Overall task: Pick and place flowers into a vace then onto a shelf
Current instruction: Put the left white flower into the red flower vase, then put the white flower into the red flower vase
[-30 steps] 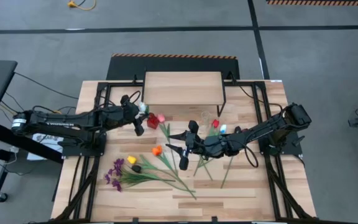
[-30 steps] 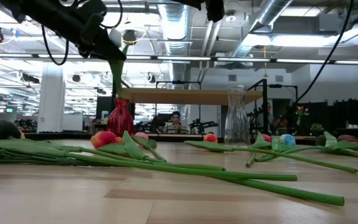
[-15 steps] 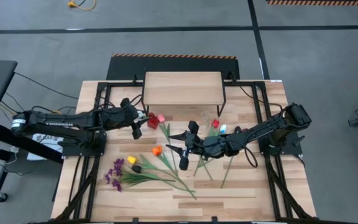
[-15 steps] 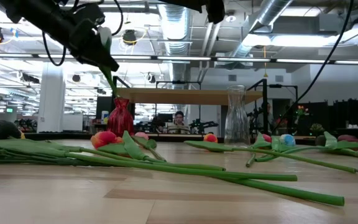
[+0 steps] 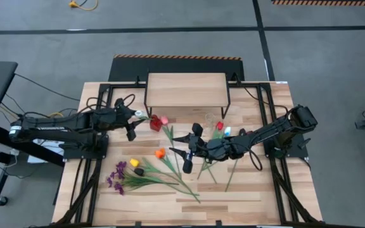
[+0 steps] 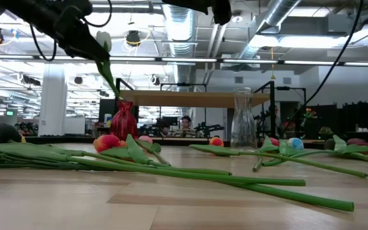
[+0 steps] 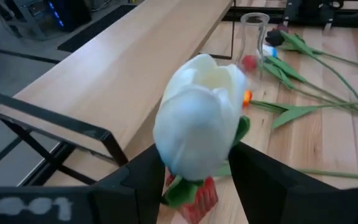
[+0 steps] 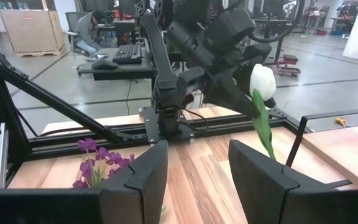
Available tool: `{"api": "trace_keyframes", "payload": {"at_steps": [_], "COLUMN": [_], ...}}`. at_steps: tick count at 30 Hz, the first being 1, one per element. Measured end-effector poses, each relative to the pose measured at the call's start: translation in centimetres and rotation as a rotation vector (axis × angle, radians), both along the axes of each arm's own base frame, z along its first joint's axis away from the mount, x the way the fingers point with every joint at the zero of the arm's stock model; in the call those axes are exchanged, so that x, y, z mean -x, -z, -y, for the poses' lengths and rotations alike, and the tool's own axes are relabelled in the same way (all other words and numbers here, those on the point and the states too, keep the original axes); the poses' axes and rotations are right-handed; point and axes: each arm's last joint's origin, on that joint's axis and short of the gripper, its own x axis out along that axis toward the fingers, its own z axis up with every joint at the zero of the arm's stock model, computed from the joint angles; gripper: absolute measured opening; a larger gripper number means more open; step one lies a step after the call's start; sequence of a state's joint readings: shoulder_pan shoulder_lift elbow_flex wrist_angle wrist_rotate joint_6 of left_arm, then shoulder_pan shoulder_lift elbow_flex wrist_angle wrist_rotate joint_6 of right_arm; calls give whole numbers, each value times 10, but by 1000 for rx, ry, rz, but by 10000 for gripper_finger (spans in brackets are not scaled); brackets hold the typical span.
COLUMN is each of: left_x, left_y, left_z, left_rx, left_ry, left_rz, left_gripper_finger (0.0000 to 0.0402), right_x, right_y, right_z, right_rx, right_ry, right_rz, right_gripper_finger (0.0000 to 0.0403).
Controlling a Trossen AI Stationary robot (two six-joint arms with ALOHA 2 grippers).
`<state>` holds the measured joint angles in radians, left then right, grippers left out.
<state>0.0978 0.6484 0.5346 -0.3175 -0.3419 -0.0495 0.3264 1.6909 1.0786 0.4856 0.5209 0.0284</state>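
We're watching the left gripper (image 5: 132, 120) hang above the red vase (image 5: 155, 123), fingers (image 7: 263, 180) parted around a white tulip (image 7: 199, 118) whose stem slants down into that vase. The shelf (image 5: 185, 90) stands just behind the vase. The right gripper (image 5: 189, 151) hovers further along from the vase, fingers apart and empty, over loose flowers (image 5: 170, 168) lying flat. A clear glass vase (image 6: 243, 119) stands near the red one.

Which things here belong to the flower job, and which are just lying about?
Job: white green-stemmed tulip in red vase, red vase, clear glass vase, loose tulips under right gripper, purple sprigs, light wooden shelf.
Lying about: yellow floor cable, background desk keyboard.
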Motion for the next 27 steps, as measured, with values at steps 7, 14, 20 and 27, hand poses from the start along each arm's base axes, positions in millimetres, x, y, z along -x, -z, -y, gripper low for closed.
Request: {"api": "trace_keyframes", "payload": {"at_steps": [7, 14, 20, 27], "left_x": [8, 11, 16, 23], "left_y": [4, 11, 10, 7], "left_z": [5, 6, 9, 20], "left_rx": [88, 165, 266, 350], "left_ry": [112, 122, 164, 261], "left_rz": [-40, -102, -84, -49], "left_gripper_finger": [167, 167, 167, 167], "right_x": [0, 3, 7, 14], "right_y": [2, 13, 26, 38], "right_z": [0, 1, 3, 0], "right_rx": [7, -16, -56, -98], "right_ry": [0, 11, 37, 58], "right_rz": [-22, -127, -250, -357], "right_gripper_finger": [168, 167, 166, 160]}}
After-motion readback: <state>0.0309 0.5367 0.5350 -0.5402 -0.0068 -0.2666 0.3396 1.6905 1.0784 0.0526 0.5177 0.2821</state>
